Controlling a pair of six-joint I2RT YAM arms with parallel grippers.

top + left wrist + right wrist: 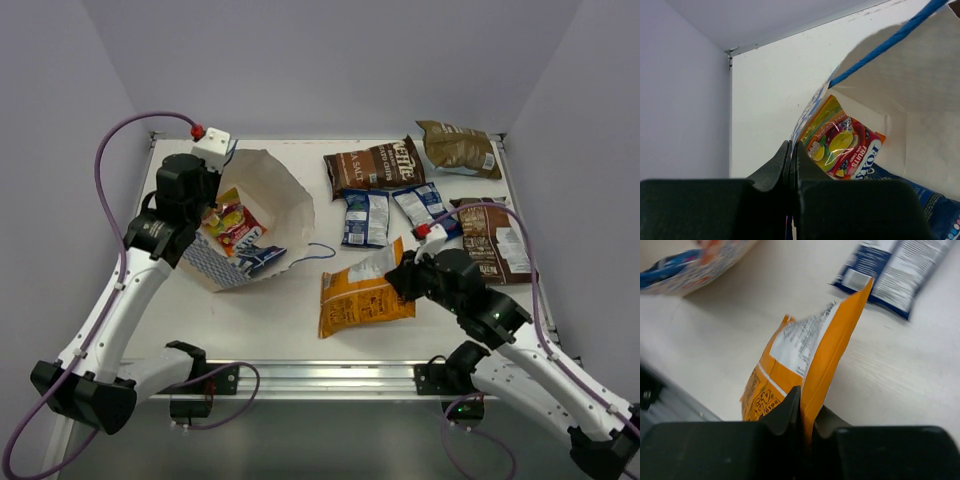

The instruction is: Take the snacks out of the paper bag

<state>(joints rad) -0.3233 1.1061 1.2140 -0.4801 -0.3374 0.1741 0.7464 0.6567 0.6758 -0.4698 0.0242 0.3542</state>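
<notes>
Set-down step: right hand pinches the orange bag near the desk's front edge. The left hand clamps the paper bag rim. Next: release, retrieve red-yellow packet.

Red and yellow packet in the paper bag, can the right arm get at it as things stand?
Probably not yet: the right fingers are shut on the orange bag and must drop it first. Otherwise the paper bag, its rim held by the left fingers, gapes with the red-yellow packet exposed.

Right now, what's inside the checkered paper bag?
A red-yellow packet and a blue packet show inside the paper bag. Whatever lies under them, deeper in, is covered.
</notes>
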